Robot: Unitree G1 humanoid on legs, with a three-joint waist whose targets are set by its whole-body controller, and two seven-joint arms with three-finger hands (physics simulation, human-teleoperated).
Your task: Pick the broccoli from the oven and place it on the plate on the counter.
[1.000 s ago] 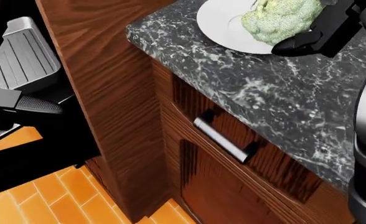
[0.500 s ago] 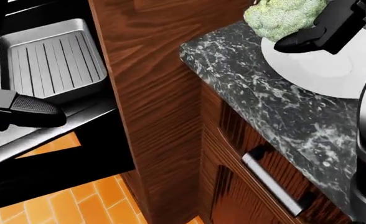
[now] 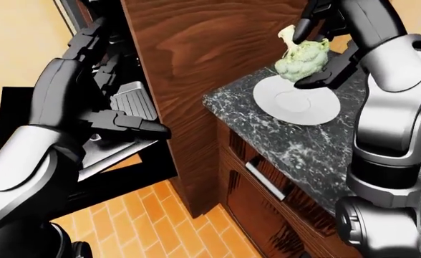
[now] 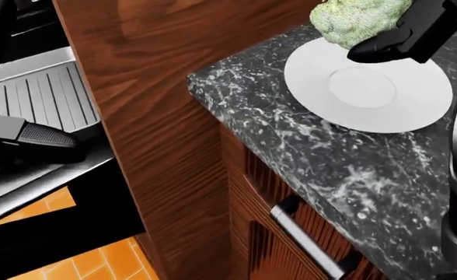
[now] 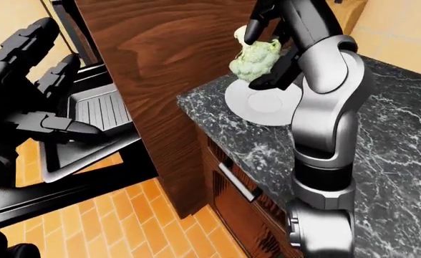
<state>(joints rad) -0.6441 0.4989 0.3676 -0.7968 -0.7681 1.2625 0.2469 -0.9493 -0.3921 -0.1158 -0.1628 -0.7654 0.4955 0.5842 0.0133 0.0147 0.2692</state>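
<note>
A pale green broccoli [image 3: 302,56] hangs just above the left rim of the white plate [image 3: 296,102], stalk pointing up. My right hand [image 3: 312,51] is shut on the broccoli, black fingers wrapped under and over it. The plate lies on the dark marble counter [image 4: 345,169] near its left corner. In the head view the broccoli [image 4: 357,17] shows at the top edge above the plate [image 4: 369,87]. My left hand [image 5: 42,115] is open, fingers spread, at the left beside the oven opening, over the grey ribbed tray [image 4: 42,96].
A tall brown wooden panel [image 3: 203,70] stands between the oven and the counter. The black oven door [image 3: 89,177] hangs open low on the left. Below the counter is a drawer with a silver handle [image 4: 310,242]. Orange tiled floor [image 3: 160,226] lies beneath.
The head camera has swung, shifting the whole picture. The broccoli has shifted above the plate and now sits over the plate's left rim, still in my right hand.
</note>
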